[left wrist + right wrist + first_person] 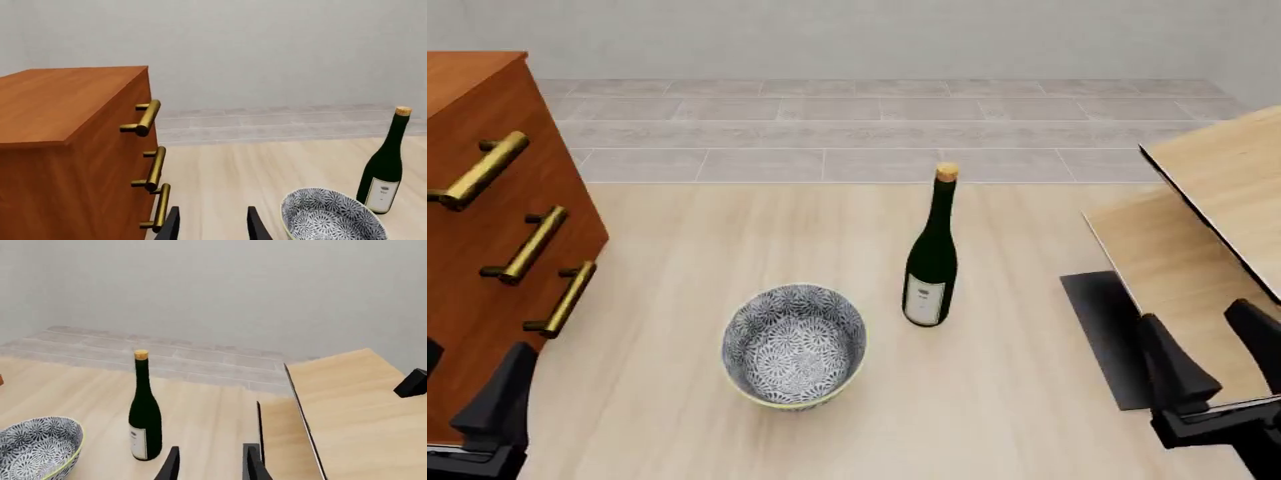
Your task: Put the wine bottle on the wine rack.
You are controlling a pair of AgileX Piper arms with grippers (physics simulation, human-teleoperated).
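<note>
The table [694, 250] carries the wine bottle [930, 262], bowl [793, 345], cabinet [481, 250] and wine rack [1188, 250].

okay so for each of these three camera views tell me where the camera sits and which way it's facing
Front view: high behind the grippers, looking down the table; left gripper and right gripper show at the near corners.
Left wrist view: behind the left gripper, facing the cabinet and bowl.
Right wrist view: behind the right gripper, facing the rack.
All three show the bottle standing upright.
</note>
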